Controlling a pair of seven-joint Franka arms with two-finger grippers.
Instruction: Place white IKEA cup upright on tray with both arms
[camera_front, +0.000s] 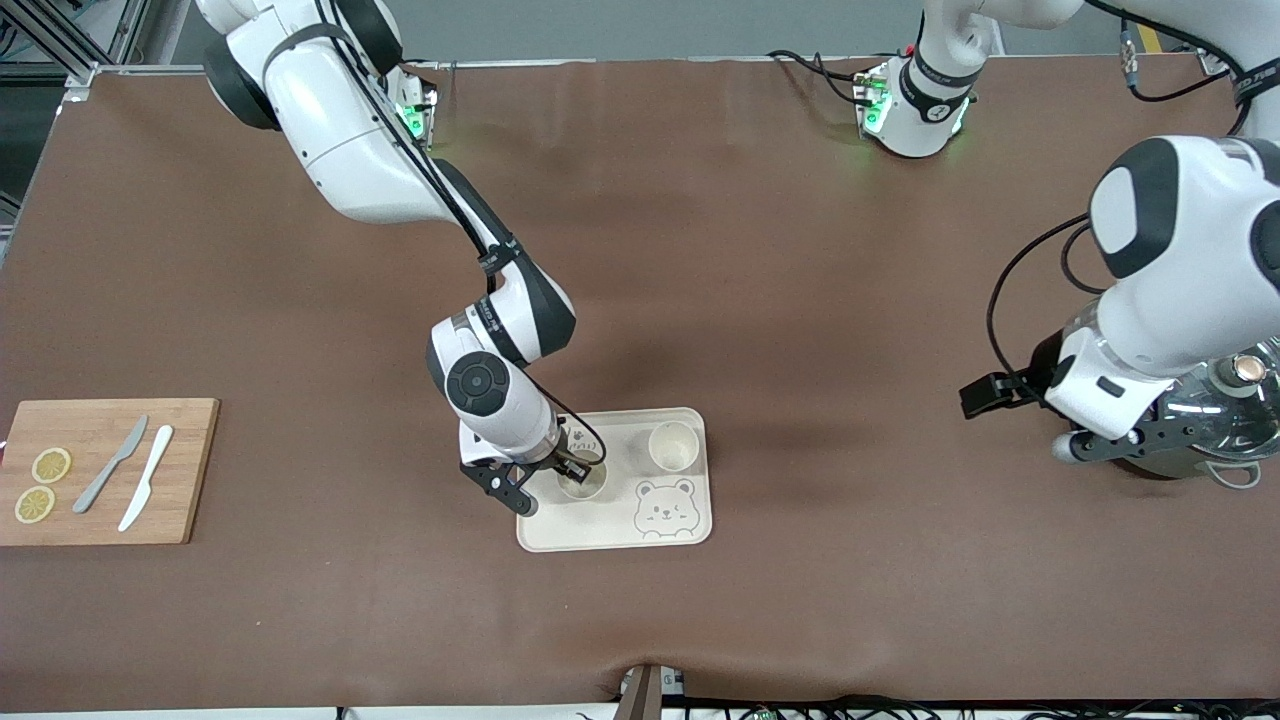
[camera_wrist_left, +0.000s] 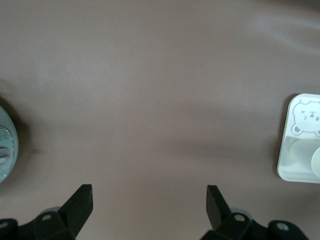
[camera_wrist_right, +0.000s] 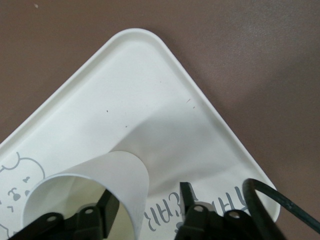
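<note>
The cream tray (camera_front: 610, 542) with the bear drawing lies at the table's middle, toward the front camera. Two white cups stand upright on it. One cup (camera_front: 673, 445) is free at the tray's corner toward the left arm. The other cup (camera_front: 585, 482) is under my right gripper (camera_front: 574, 467). In the right wrist view my right gripper (camera_wrist_right: 147, 192) is open. One finger is inside the cup (camera_wrist_right: 120, 172); the other stands outside, clear of its wall, over the tray's (camera_wrist_right: 150, 95) lettering. My left gripper (camera_front: 987, 395) is open and empty above bare table (camera_wrist_left: 150, 192), at the left arm's end.
A wooden cutting board (camera_front: 190, 470) with two lemon slices, a grey knife and a white knife lies at the right arm's end. A glass pot (camera_front: 1215, 420) with a lid stands under the left arm's wrist. The tray's edge (camera_wrist_left: 285, 165) shows in the left wrist view.
</note>
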